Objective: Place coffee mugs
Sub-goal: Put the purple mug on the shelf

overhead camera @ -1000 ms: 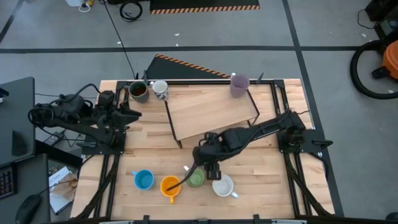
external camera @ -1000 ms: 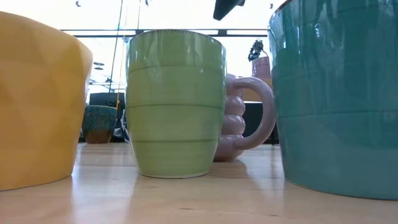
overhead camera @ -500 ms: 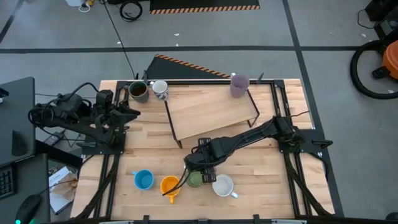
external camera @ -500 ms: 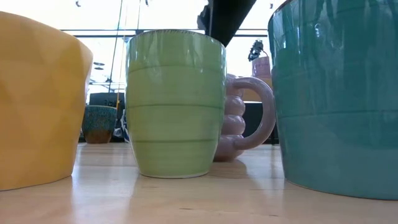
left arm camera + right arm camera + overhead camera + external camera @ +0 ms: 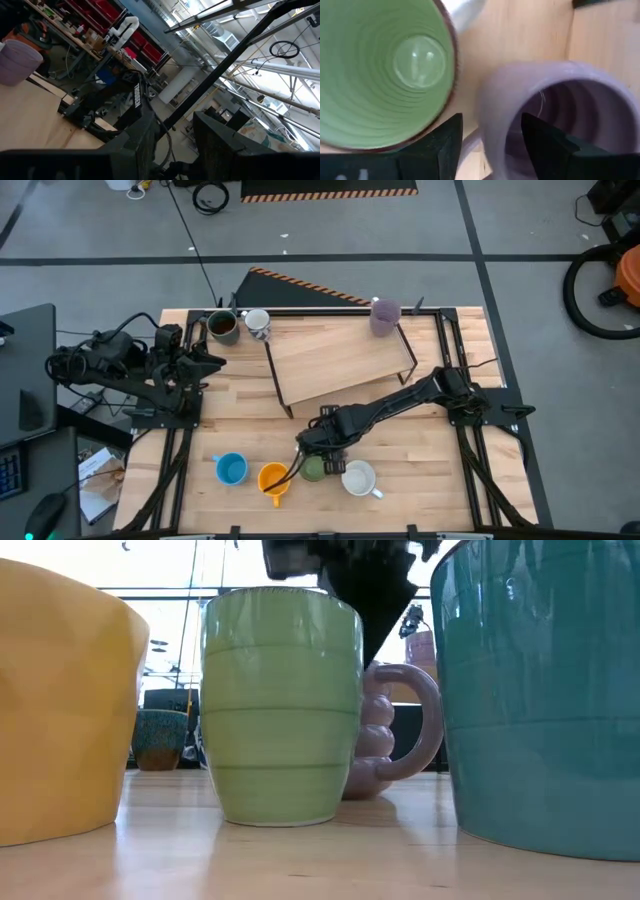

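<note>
A row of coffee mugs stands near the table's front edge: blue (image 5: 231, 469), orange (image 5: 272, 478), green (image 5: 314, 469) and white (image 5: 358, 478). Just behind the green mug stands a lilac mug (image 5: 555, 125), its handle (image 5: 412, 720) showing in the low view. My right gripper (image 5: 491, 122) points down over it, open, with one finger outside by the handle and the other inside the cup; I cannot tell if either touches. A second lilac mug (image 5: 384, 315), a brown mug (image 5: 222, 326) and a patterned mug (image 5: 257, 324) stand at the back. My left gripper (image 5: 175, 145) waits open at the left edge.
A raised wooden shelf board (image 5: 340, 360) on thin black legs fills the table's middle back. In the low view a teal mug wall (image 5: 540, 690) stands close on the right and the orange mug (image 5: 60, 700) on the left. Bare wood lies left of the blue mug.
My right gripper has come down and a little toward the table's left, from above the front row onto the lilac mug behind the green one, tipping more steeply downward. No mug has moved.
</note>
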Motion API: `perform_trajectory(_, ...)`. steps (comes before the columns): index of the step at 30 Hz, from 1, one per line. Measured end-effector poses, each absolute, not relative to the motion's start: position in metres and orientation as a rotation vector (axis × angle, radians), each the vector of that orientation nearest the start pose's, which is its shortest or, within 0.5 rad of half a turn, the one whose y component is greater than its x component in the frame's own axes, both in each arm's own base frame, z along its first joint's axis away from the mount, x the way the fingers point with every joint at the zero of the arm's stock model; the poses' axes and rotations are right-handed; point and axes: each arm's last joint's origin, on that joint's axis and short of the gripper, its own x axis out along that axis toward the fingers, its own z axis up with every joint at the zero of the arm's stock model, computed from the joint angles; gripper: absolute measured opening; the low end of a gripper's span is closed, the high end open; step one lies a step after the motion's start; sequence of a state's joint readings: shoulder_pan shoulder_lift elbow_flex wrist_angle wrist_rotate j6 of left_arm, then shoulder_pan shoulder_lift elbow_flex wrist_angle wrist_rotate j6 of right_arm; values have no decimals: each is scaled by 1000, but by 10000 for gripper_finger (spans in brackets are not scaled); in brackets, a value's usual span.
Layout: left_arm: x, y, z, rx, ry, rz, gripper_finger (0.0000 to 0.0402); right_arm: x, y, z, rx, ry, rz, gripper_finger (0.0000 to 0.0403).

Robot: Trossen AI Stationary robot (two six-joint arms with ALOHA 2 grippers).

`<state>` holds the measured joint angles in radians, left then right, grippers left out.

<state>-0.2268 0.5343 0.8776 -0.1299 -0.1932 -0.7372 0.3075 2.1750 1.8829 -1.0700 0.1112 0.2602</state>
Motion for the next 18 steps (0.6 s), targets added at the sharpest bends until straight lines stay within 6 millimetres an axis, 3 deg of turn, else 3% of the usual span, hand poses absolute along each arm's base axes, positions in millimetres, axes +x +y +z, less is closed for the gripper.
perform_trajectory(5, 96, -16, 397, -779, -188, -109, 142, 422, 123, 205, -23, 1352, -48, 181)
perform_trajectory(18, 96, -16, 397, -779, -187, -109, 142, 414, 124, 194, -7, 1438, -6, 61)
